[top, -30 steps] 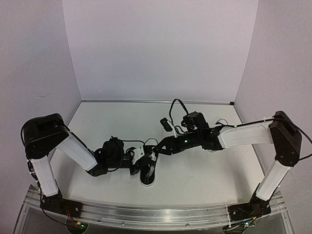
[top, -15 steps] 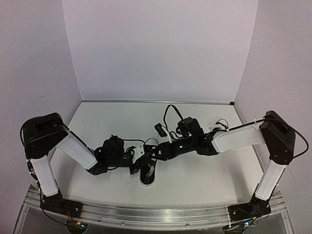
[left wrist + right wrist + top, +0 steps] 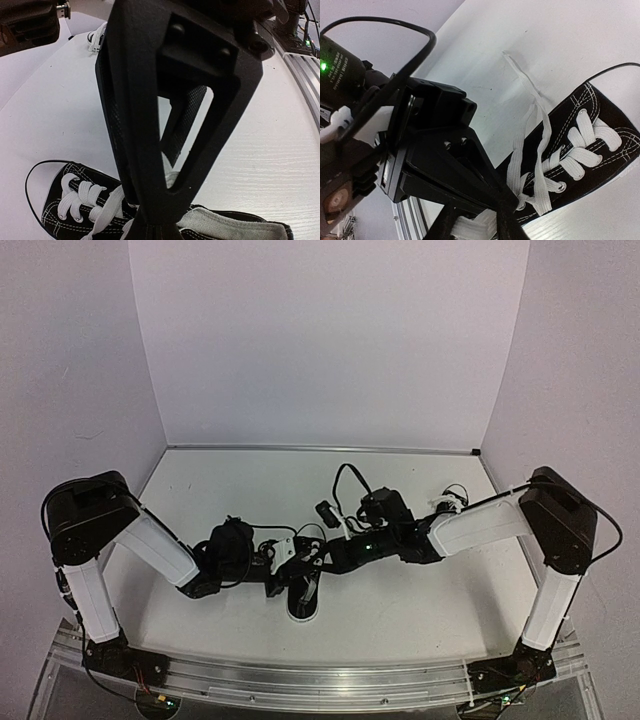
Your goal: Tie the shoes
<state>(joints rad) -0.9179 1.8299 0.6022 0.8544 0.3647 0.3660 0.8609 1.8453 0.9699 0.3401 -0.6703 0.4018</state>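
White table (image 3: 420,615), black shoe (image 3: 65,212): left pincer (image 3: 155,220) closed over laces (image 3: 570,155), crowding right pincer (image 3: 477,226), whose state I cannot tell.

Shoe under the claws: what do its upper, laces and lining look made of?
The upper looks like matte black canvas, with rows of white stitching. The laces look like flat woven white fabric; the fibre is unclear. The lining looks like soft grey cloth.

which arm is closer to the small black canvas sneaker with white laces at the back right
Right. The right arm runs just in front of that sneaker, partly hiding it; the left arm is across the table, the left gripper at the front sneaker.
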